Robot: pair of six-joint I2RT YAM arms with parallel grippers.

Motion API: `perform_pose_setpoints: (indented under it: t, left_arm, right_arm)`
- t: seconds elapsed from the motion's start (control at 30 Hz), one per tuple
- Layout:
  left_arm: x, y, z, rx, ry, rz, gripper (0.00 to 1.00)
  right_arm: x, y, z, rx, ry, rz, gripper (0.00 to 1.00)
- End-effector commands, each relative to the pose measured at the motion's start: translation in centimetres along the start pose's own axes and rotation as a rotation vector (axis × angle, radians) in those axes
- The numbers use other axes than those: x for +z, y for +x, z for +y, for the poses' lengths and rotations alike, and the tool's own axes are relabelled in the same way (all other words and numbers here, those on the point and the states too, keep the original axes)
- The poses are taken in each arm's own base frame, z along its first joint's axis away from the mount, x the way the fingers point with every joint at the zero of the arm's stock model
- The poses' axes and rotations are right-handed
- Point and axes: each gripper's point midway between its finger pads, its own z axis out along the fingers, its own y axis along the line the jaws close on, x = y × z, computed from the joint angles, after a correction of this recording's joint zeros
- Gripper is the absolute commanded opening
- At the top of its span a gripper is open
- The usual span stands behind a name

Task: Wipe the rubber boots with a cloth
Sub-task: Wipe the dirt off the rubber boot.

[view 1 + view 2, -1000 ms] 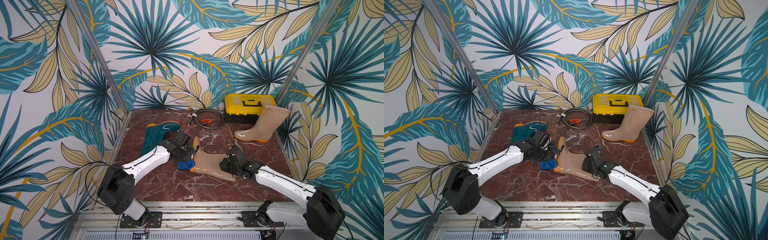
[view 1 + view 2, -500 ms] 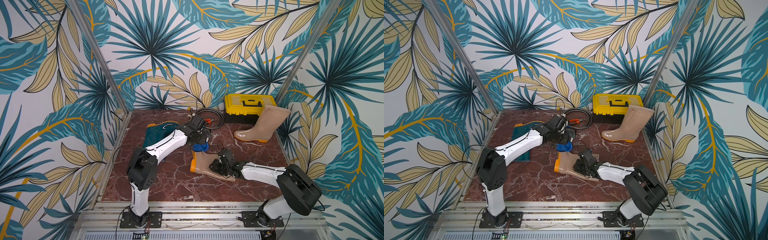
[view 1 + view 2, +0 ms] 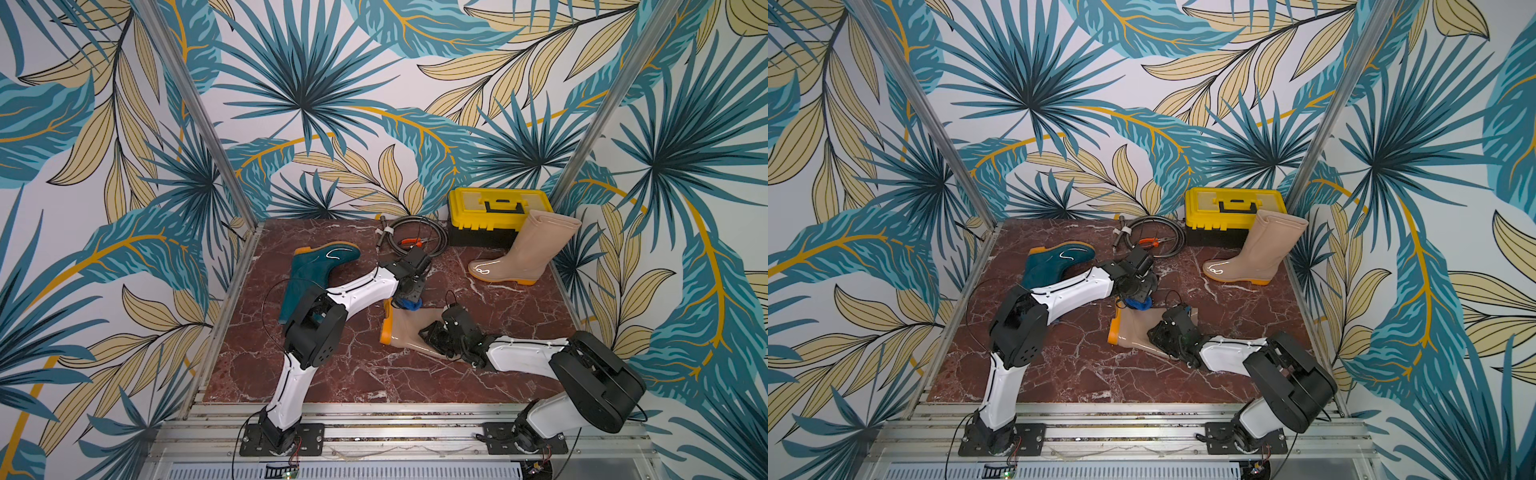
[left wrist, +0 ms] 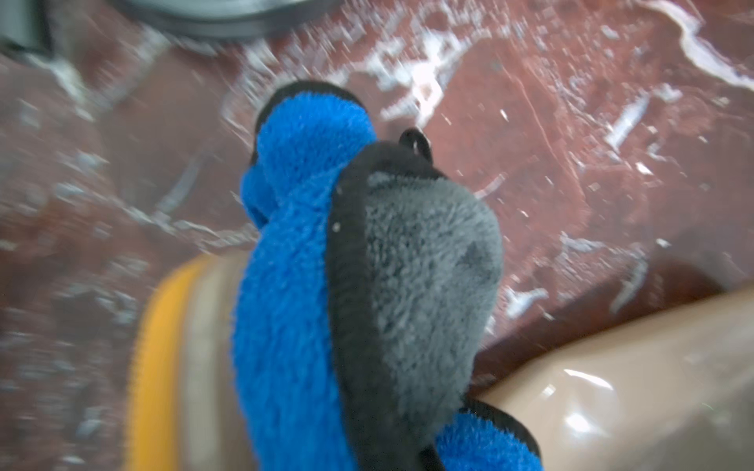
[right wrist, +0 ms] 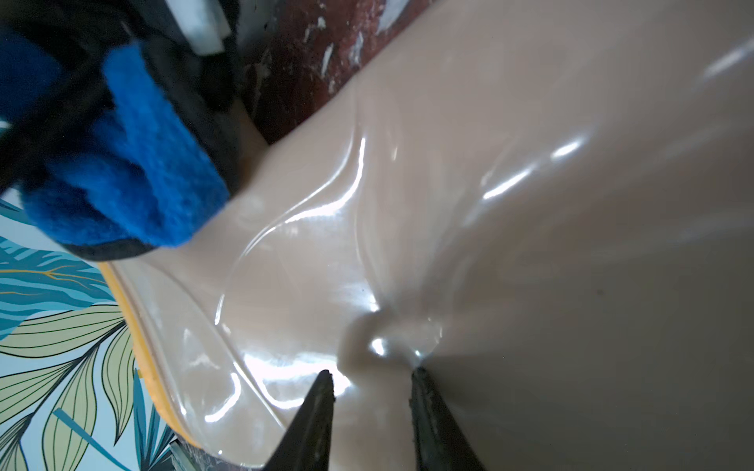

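Two hands share one job. My left hand [image 3: 409, 296] is clamped narrow on the bunched blue cloth [image 4: 293, 285]. The cloth hangs below that hand onto the toe of the tan boot [image 3: 405, 332], which lies on its side, and sits right beside the orange sole [image 4: 155, 346]. My right hand [image 5: 371, 377] pinches a fold of that boot's glossy ankle between its fingers, pinning it down. The teal boot [image 3: 316, 266] lies beyond my left elbow. The other tan boot [image 3: 528, 253] stands well away past both hands.

To wipe well, I judge I should press the cloth flatter, since only a bunched corner seems to touch. Then I should stroke from the toe toward my right hand, keeping that pinch firm because shiny rubber may slide.

Half a second earlier the cloth was already at the toe; now it has shifted slightly along the foot. My right pinch is unchanged.
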Motion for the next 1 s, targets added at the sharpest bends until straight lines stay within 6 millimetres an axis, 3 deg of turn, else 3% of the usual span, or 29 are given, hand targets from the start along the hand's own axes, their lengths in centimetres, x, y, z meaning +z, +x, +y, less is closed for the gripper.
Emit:
perform_pose_setpoints:
  t: [0.0, 0.1, 0.23, 0.37, 0.47, 0.67, 0.73, 0.8, 0.97]
  left_arm:
    - [-1.0, -5.0, 5.1, 0.086, -0.173, -0.109, 0.0]
    - [-1.9, -7.8, 5.9, 0.072, -0.173, -0.164, 0.0]
    - [-4.2, -8.7, 3.4, 0.0, -0.048, -0.201, 0.0]
    - [-6.3, -7.0, -0.4, -0.084, 0.12, -0.176, 0.0]
    - [-6.2, -4.8, -2.3, -0.145, 0.197, -0.115, 0.0]
    - [-1.7, -0.8, -4.9, -0.148, 0.232, 0.023, 0.0]
    - [-1.0, -0.7, -4.4, -0.123, 0.204, 0.021, 0.0]
    - [-1.2, -1.6, -2.5, -0.076, 0.11, -0.02, 0.0]
    - [-4.6, -6.1, 2.8, 0.006, -0.087, -0.161, 0.0]
  right_arm:
    - [0.2, 4.4, -8.8, 0.066, 0.28, 0.136, 0.34]
    - [0.2, 4.4, -8.8, 0.069, 0.279, 0.132, 0.34]
    - [-0.2, 4.1, -9.0, 0.068, 0.292, 0.117, 0.34]
    - [-0.2, 4.0, -8.9, 0.06, 0.297, 0.114, 0.34]
    - [0.0, 4.1, -9.0, 0.061, 0.298, 0.119, 0.33]
    - [0.1, 4.2, -8.9, 0.067, 0.291, 0.122, 0.33]
    - [-0.2, 4.1, -9.0, 0.067, 0.29, 0.116, 0.33]
    - [-0.5, 4.1, -9.1, 0.065, 0.295, 0.112, 0.33]
    - [-1.0, 4.0, -9.4, 0.06, 0.304, 0.098, 0.33]
